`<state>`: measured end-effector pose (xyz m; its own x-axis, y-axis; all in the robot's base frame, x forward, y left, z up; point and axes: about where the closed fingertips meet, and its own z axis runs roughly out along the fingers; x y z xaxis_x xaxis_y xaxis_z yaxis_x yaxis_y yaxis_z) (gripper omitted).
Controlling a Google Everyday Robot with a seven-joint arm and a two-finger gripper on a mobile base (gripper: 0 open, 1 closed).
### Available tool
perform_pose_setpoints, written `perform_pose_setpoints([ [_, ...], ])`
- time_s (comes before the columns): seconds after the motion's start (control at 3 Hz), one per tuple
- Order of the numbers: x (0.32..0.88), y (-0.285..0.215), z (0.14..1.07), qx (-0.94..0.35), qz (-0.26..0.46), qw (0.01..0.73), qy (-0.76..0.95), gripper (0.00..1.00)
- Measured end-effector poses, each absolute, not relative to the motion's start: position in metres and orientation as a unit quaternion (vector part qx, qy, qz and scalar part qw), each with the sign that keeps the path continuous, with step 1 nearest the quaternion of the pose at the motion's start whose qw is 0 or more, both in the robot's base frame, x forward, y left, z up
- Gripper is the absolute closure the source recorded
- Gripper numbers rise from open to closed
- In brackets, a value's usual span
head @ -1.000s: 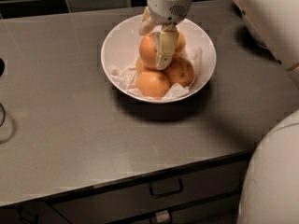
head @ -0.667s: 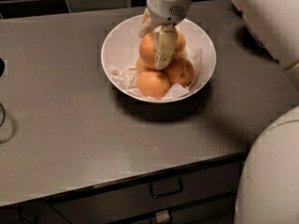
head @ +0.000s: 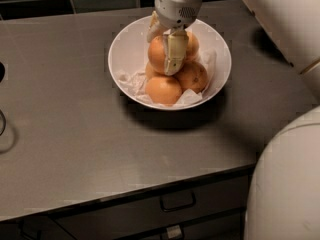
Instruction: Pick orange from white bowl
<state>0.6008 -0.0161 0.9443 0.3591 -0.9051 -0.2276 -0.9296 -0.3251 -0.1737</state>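
The white bowl (head: pixel 129 44) stands on the grey counter, lined with crumpled white paper and holding several oranges. My gripper (head: pixel 162 54) reaches down into it from above. It is still part open around the orange (head: pixel 155 54), the topmost fruit. One pale finger (head: pixel 175 51) lies across the orange's front right side and the other is at its back left. This orange sits above the other oranges (head: pixel 164 90) and close to them; I cannot tell if it touches them.
The grey counter (head: pixel 75 134) ends at a front edge with drawers (head: pixel 177 201) below. Dark tiles line the wall behind. My white arm and body (head: pixel 290 174) fill the right side. A dark object shows at the left edge (head: pixel 1 71).
The gripper and the orange in it have hardly moved. My white body at the lower right has shifted slightly.
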Motion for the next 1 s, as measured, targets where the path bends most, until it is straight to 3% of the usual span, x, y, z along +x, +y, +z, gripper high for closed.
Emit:
perform_pose_setpoints([
  [0.67, 0.601, -0.0088, 0.9388, -0.822, 0.056, 0.126, 0.553, 0.29],
  [1.0, 0.5997, -0.0092, 0.9377, -0.823, 0.06, 0.126, 0.55, 0.48],
])
